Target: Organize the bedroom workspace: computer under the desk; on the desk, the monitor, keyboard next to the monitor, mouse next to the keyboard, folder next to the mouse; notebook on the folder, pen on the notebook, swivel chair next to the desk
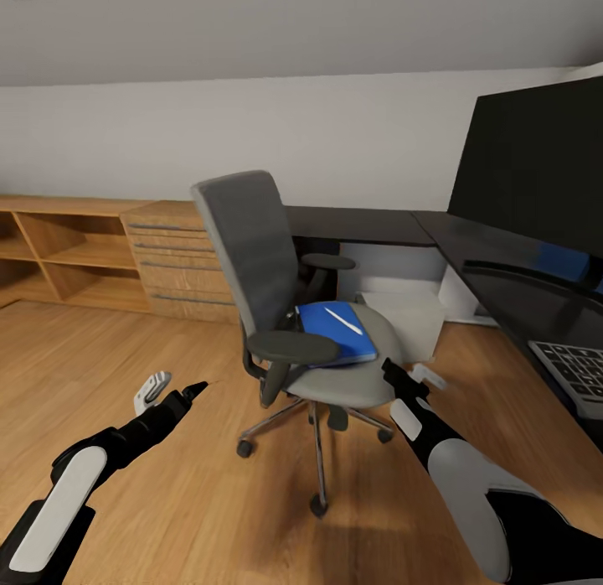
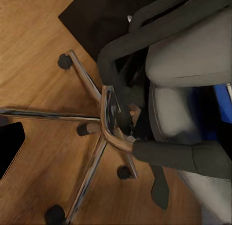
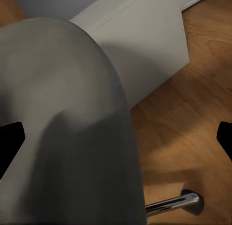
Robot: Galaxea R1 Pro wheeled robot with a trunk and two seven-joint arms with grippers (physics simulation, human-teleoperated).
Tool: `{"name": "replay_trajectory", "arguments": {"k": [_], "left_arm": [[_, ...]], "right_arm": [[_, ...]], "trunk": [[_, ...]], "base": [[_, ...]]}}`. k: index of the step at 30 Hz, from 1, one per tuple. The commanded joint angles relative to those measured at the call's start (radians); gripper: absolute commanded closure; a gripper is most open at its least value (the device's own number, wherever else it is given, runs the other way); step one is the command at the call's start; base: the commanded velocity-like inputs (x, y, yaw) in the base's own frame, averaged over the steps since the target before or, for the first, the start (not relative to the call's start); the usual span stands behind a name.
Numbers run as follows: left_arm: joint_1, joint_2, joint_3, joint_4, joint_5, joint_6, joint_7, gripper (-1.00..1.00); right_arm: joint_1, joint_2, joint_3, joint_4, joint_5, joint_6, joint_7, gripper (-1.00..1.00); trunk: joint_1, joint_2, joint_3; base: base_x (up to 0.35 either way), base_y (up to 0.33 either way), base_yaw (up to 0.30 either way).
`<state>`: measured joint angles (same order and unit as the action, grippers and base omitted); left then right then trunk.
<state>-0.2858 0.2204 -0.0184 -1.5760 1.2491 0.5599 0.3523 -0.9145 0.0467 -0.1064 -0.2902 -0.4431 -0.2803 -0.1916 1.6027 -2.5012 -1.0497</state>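
Blue folder [image 1: 338, 333] with pen [image 1: 343, 320] on swivel chair [image 1: 276, 292], no legible writing, right hand [image 1: 400, 382] spread empty, left hand [image 1: 180, 394] unclear.

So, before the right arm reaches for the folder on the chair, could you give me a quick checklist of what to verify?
1. Folder lies flat on the swivel chair seat: ok.
2. Pen rests loose on top of the folder and could roll off when it is lifted: not ok.
3. Right gripper is near the seat's front edge, apart from the folder: ok.
4. Right gripper open for a grasp: ok; its dark fingertips stand wide apart in the right wrist view.
5. Left gripper is over the floor, beside the chair: ok.
6. Free space on the desk beside the keyboard: ok.
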Motion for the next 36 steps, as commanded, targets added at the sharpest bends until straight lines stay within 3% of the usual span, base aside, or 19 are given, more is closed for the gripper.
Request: {"name": "replay_trajectory", "arguments": {"k": [1,9,22,36], "left_arm": [[-0.001,0.001,-0.001,-0.001,0.010,0.000,0.010,-1.00],[-0.001,0.000,-0.001,0.000,0.010,0.000,0.010,-1.00],[-0.001,0.000,-0.001,0.005,0.010,0.000,0.010,-1.00],[-0.001,0.000,-0.001,0.005,0.010,0.000,0.010,-1.00]], "right_arm": [[0.000,0.001,-0.001,0.018,-0.013,-0.004,0.001,-1.00],[0.000,-0.002,-0.002,0.015,-0.011,-0.004,0.001,-1.00],[0.000,-0.003,-0.003,0.012,-0.011,-0.004,0.001,-1.00],[0.000,-0.003,-0.002,0.015,-0.006,-0.004,0.000,-1.00]], "trunk": [[0.000,0.000,-0.001],[0.000,0.000,-0.001],[0.000,0.000,-0.001],[0.000,0.000,-0.001]], "base": [[0.000,0.000,0.209],[0.000,0.000,0.061],[0.000,0.000,-0.205],[0.010,0.000,-0.016]]}}
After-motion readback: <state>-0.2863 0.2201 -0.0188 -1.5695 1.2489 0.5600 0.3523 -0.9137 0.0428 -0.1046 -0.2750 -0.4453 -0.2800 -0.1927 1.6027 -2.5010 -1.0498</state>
